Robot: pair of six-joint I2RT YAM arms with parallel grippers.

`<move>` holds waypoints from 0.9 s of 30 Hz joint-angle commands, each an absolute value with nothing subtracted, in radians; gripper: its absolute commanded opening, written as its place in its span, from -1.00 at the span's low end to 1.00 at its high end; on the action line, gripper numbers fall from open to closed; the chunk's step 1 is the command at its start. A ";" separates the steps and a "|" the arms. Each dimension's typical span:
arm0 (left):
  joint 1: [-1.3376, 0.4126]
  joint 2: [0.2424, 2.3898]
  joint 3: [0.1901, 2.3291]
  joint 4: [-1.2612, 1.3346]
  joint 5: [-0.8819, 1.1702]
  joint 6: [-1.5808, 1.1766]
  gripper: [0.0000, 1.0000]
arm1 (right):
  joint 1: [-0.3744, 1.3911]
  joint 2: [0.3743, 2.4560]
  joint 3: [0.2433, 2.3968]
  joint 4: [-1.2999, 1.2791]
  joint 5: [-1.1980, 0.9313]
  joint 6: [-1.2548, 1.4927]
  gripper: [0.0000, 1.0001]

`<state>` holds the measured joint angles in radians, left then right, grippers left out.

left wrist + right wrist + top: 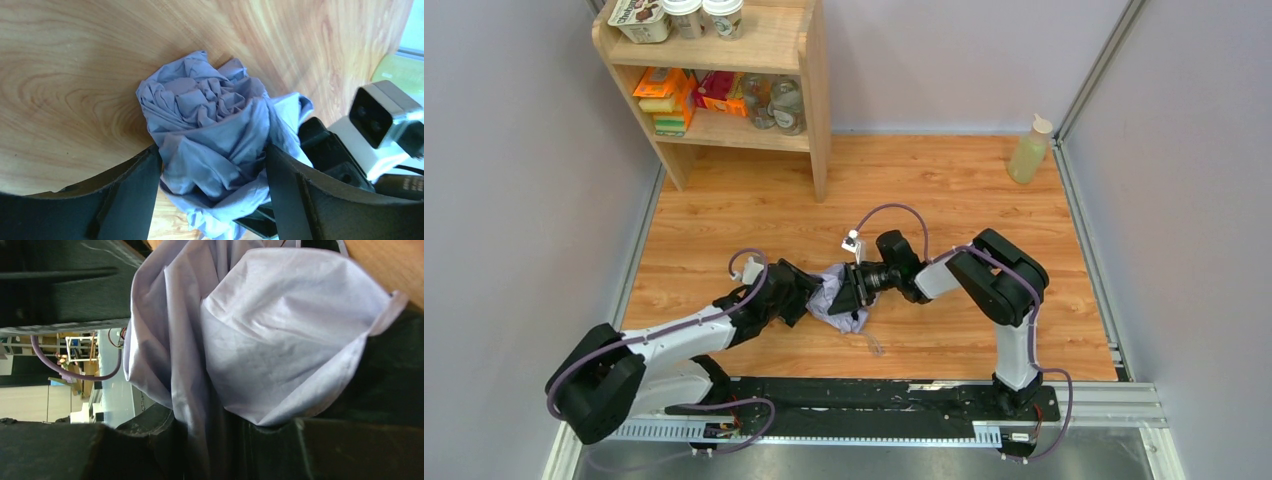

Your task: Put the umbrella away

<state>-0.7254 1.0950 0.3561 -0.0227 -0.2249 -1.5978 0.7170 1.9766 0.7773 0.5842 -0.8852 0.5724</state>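
Spread wide, the black left gripper (212,165) straddles a crumpled pale lilac fabric umbrella (200,100) (released); the right gripper (859,288) clamps it, apparently steadying the bundle.

A pale lilac fabric umbrella canopy (280,340), crumpled into soft folds, fills most of the frame. It sits wedged between the right pincer's (210,375) two black fingers (350,450), resting on the lower one. Light wooden table (395,265) shows top right, and a thin purple cable (75,374) loops at left.
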 commanded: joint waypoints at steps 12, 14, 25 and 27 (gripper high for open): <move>-0.747 1.347 0.301 -0.077 -0.236 -1.696 -0.36 | 0.762 1.922 0.991 -0.073 -0.789 0.316 -0.83; -0.747 1.339 0.296 -0.089 -0.238 -1.692 -0.73 | 0.785 1.893 1.044 -0.156 -0.729 0.299 -0.64; -0.762 1.273 0.321 -0.190 -0.233 -1.703 -1.00 | 0.968 1.677 1.238 -0.499 -0.166 0.166 0.89; -0.762 1.264 0.334 -0.225 -0.219 -1.724 -1.00 | 1.024 1.648 1.203 -0.467 -0.030 0.138 0.98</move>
<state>-0.7471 1.2453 0.3611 0.0658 -0.2520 -1.7279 0.9352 1.7435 1.1885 -0.4397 -0.3084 0.2161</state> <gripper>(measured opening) 0.043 0.959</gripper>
